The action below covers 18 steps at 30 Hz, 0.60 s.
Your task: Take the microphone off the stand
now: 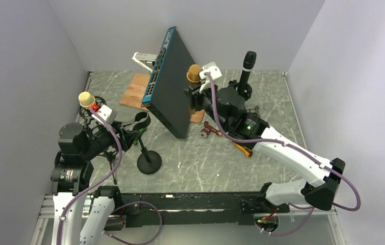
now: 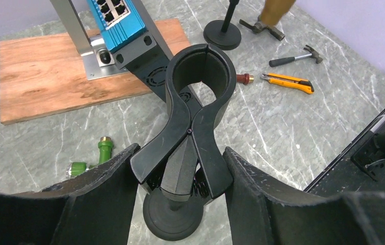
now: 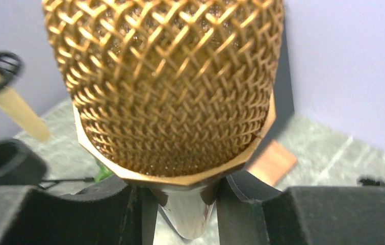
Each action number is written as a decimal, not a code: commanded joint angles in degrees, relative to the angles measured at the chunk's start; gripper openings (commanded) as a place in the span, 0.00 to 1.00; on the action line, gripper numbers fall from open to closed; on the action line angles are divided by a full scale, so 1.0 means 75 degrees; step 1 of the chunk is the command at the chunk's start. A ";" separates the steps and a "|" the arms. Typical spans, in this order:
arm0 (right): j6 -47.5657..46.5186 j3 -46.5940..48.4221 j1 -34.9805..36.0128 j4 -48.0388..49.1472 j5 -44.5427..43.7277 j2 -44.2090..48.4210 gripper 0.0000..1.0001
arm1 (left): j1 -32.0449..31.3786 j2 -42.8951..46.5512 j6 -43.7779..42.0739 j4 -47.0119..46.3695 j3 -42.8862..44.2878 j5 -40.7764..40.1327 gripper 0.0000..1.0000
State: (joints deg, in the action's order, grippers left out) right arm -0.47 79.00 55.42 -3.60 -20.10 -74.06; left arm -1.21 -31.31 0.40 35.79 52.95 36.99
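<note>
My right gripper is shut on the microphone, a gold mesh head on a silvery body that sits between the fingers. In the top view this microphone is held up in the air beside the leaning switch, well away from the stand. The black stand has a round base and a spring clip whose ring holds nothing. My left gripper is open, with one finger on each side of the clip's two levers.
A blue-and-black network switch leans on a wooden board. A second gold microphone sits in a mount at the left and a black one stands at the back right. A hammer, utility knife and green fitting lie on the table.
</note>
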 commanded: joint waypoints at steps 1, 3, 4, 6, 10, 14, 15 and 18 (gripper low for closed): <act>0.1114 -0.0973 -0.0288 -0.0119 -0.0406 0.0447 0.00 | -0.0011 0.0099 0.0597 -0.0097 0.0593 0.0144 0.61; 0.1390 -0.1373 -0.0288 -0.0481 -0.0040 0.0523 0.00 | -0.0002 0.0143 0.0691 0.0029 0.0854 0.0272 0.61; 0.1529 -0.1559 -0.0288 -0.0569 0.0099 0.0556 0.00 | -0.0008 0.0158 0.0739 0.0072 0.0971 0.0379 0.62; 0.1785 -0.1985 -0.0288 -0.0656 0.0421 0.0646 0.00 | -0.0008 0.0210 0.0826 0.0069 0.1076 0.0671 0.62; 0.2152 -0.2423 -0.0279 -0.0803 0.0841 0.0733 0.00 | -0.0012 0.0288 0.0897 -0.0103 0.0883 0.0816 0.52; 0.2315 -0.2513 -0.0288 -0.0841 0.0995 0.0733 0.00 | -0.0004 0.0362 0.0799 -0.0159 0.0714 0.0731 0.60; 0.2404 -0.2497 -0.0293 -0.0923 0.1042 0.0686 0.00 | -0.0004 0.0389 0.0785 -0.0164 0.0732 0.0817 0.61; 0.2839 -0.2481 -0.0297 -0.1289 0.1304 0.0412 0.00 | -0.0008 0.0467 0.0728 -0.0118 0.0866 0.0825 0.58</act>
State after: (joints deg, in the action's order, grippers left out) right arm 15.97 59.46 53.08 -12.40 -13.23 -71.18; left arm -1.23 -29.02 5.65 38.13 57.78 41.25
